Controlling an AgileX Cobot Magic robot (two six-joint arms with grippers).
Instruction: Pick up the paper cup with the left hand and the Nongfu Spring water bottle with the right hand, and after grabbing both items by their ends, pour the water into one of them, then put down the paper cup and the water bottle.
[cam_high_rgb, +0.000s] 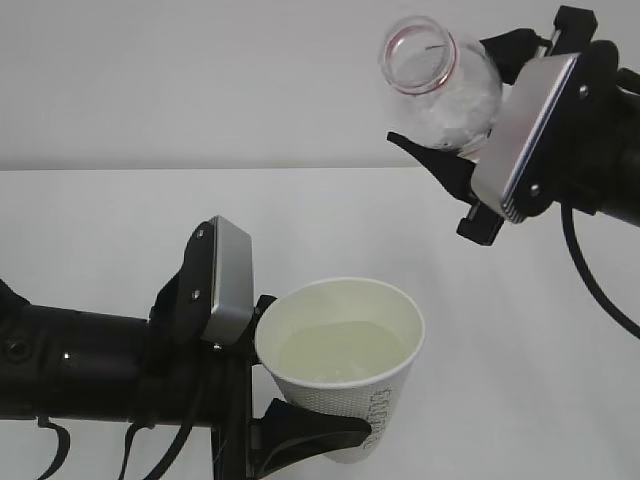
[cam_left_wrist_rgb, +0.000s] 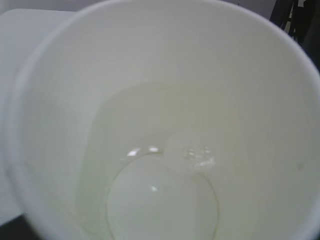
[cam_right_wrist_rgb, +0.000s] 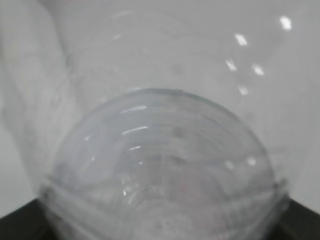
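My left gripper (cam_high_rgb: 300, 375) is shut on the paper cup (cam_high_rgb: 350, 410), one black finger in front of its wall and one behind. The cup stands upright at the lower middle, and pale water (cam_high_rgb: 340, 352) pools in it. The left wrist view looks straight into the cup (cam_left_wrist_rgb: 250, 75), where water (cam_left_wrist_rgb: 160, 195) covers the bottom. My right gripper (cam_high_rgb: 470, 100) is shut on the Nongfu Spring water bottle (cam_high_rgb: 440, 85), held high at the upper right and tipped, its open red-ringed mouth facing the camera. No stream shows. The clear ribbed bottle (cam_right_wrist_rgb: 160, 150) fills the right wrist view.
The white table (cam_high_rgb: 120, 220) stretches behind both arms to a pale wall. A black cable (cam_high_rgb: 590, 280) hangs from the right arm at the right edge.
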